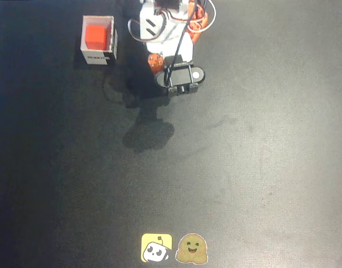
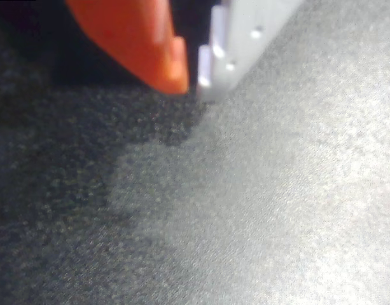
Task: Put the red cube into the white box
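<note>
Gripper (image 2: 193,79) folded back close to the arm's base, orange finger (image 2: 144,44) and white finger (image 2: 229,63) brought tip to tip in the wrist view, with only a thin dark slit between them and nothing held. Beneath the tips just the speckled black table (image 2: 258,210), near but not clearly touching. In the overhead view, arm (image 1: 171,33) tucked at the top centre, wrist camera end pointing down the picture, away from the goal. To the left of it and slightly higher in that view, well apart, the white box (image 1: 98,56) with its black label on the side facing down the picture. Red cube (image 1: 96,35) sitting inside that box, within its walls. Judged from this: placing done, nothing left to carry, arm at or near rest. Far off at the bottom edge, two stickers (image 1: 173,248) lying flat, out of play.
</note>
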Controlling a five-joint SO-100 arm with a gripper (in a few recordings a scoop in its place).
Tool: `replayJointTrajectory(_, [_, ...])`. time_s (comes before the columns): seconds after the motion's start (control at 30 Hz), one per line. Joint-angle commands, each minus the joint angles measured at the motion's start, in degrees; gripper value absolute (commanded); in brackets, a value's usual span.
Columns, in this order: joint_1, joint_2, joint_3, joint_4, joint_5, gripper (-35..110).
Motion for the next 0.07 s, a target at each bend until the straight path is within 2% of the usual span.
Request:
replayJointTrajectory(0.0, [0.44, 0.18, -0.35, 0.09, -0.35, 0])
replayJointTrajectory(0.03, [0.44, 0.18, -0.35, 0.09, -0.35, 0])
